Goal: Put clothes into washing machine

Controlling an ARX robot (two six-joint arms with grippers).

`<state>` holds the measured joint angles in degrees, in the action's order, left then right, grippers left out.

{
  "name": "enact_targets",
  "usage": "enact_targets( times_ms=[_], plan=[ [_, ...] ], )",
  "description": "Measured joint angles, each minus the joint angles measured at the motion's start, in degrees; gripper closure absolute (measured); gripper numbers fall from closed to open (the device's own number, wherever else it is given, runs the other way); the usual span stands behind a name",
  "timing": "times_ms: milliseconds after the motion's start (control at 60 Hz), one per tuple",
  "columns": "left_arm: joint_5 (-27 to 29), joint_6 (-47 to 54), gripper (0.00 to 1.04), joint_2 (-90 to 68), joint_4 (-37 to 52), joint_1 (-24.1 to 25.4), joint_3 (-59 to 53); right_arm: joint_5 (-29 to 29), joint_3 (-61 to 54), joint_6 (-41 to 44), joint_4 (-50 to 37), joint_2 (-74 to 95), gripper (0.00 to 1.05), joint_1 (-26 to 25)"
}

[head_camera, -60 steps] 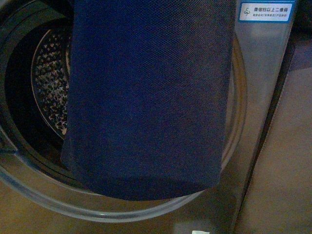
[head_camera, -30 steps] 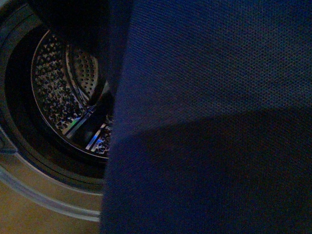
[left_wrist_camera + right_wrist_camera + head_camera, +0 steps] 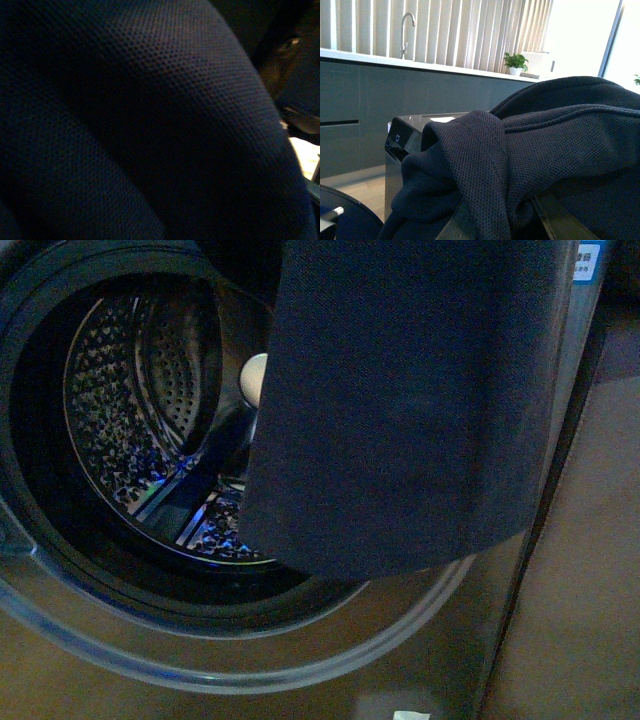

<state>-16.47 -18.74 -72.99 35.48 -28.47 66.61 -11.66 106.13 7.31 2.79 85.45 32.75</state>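
Right hand (image 3: 505, 227): two dark fingers (image 3: 559, 222) at the frame edge, garment (image 3: 560, 125) heaped over and between them; pinching or spread, cannot tell. Left hand: hidden, its wrist view filled by close mesh knit.
Count: one garment, one washer (image 3: 450, 660), one drum (image 3: 120, 410).
Garment hangs outside the drum, across the right part of the porthole (image 3: 40, 540); perforated steel shows to its left.
Front view alone shows the drum and one sticker (image 3: 588, 260). Right wrist view alone shows one bench (image 3: 370, 56), one tap (image 3: 406, 30), two plants (image 3: 515, 62), blinds (image 3: 460, 30).
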Motion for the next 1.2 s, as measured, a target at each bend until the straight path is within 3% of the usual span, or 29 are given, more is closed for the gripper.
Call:
enact_targets(
  times_ms=[333, 467, 600, 867, 1200],
  plan=[
    [13.7, 4.0, 0.10, -4.4, -8.5, -0.1, 4.6, 0.0, 0.0, 0.1, 0.0, 0.0, 0.91, 0.0],
    [16.7, 4.7, 0.27, -5.0, -8.9, 1.5, 4.4, 0.0, 0.0, 0.1, 0.0, 0.0, 0.73, 0.0],
    [17.1, 4.0, 0.52, -4.3, -7.7, 4.9, 1.8, -0.2, 0.0, 0.0, 0.0, 0.0, 0.48, 0.0],
    [16.0, 0.4, 0.90, -3.1, -6.3, 12.7, -4.0, -0.4, 0.3, 0.0, -0.2, -0.3, 0.06, 0.0],
    [11.8, -3.2, 0.92, 6.2, 0.9, 17.1, -20.9, -0.4, 0.3, 0.0, -0.2, -0.3, 0.07, 0.0]
  ],
)
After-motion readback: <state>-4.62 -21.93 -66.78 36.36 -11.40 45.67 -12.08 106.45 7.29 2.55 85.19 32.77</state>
